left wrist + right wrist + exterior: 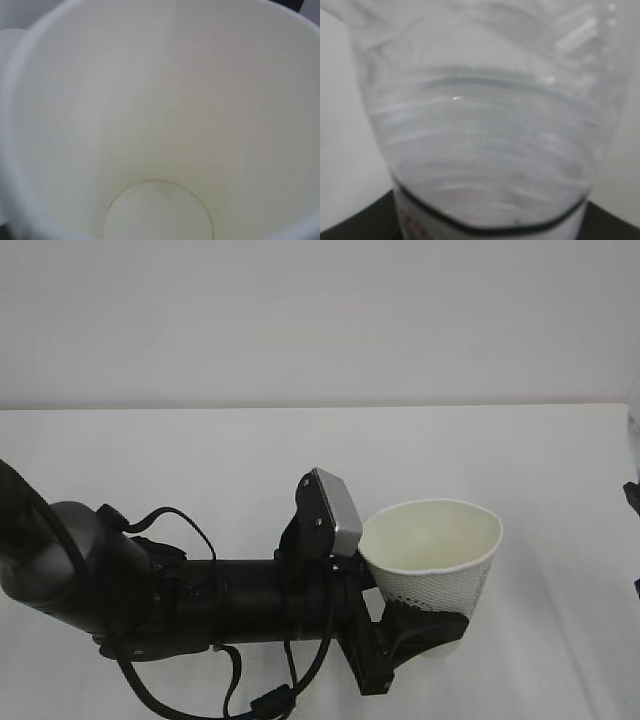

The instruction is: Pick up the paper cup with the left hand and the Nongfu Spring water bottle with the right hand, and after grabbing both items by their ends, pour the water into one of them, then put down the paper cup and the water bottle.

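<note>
My left gripper (420, 625) is shut on the lower part of the white paper cup (435, 550), holding it upright above the table with its mouth open upward. The left wrist view looks straight into the cup (165, 100); its cream inside and round bottom (157, 212) show no liquid. The clear Nongfu Spring water bottle (485, 130) fills the right wrist view, ribbed and blurred, with its white label with red print (420, 222) at the bottom. My right gripper (490, 234) is shut on the bottle, with black fingers (355, 225) showing at both lower corners. Whether the bottle holds water I cannot tell.
The white table (200, 460) spreads behind and beside the cup, with a plain white wall (320, 320) beyond. My left arm (200, 595) with looping cables lies across the lower left. A dark part (632, 498) shows at the right edge.
</note>
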Controlling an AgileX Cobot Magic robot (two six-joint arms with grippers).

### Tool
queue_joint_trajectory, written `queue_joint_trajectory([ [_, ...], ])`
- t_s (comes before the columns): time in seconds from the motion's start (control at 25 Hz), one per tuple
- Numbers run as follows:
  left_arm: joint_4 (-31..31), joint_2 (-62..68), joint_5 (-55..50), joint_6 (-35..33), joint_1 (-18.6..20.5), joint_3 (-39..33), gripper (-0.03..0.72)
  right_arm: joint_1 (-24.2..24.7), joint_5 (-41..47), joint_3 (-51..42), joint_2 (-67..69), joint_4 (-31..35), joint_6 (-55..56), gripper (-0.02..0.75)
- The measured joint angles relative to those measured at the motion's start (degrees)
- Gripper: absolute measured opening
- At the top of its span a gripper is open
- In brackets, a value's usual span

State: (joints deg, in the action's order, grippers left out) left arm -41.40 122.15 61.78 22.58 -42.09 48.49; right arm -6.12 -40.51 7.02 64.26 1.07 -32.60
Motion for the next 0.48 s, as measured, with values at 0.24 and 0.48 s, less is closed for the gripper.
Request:
queue_joint_trajectory([
  [0.24,0.5,0.0,0.0,0.0,-0.9,0.0,0.498,0.0,-0.3,0.0,0.0,0.0,-0.2,0.389],
  [0.48,1.4,0.0,0.0,0.0,-0.9,0.0,0.496,0.0,-0.3,0.0,0.0,0.0,-0.4,0.389],
])
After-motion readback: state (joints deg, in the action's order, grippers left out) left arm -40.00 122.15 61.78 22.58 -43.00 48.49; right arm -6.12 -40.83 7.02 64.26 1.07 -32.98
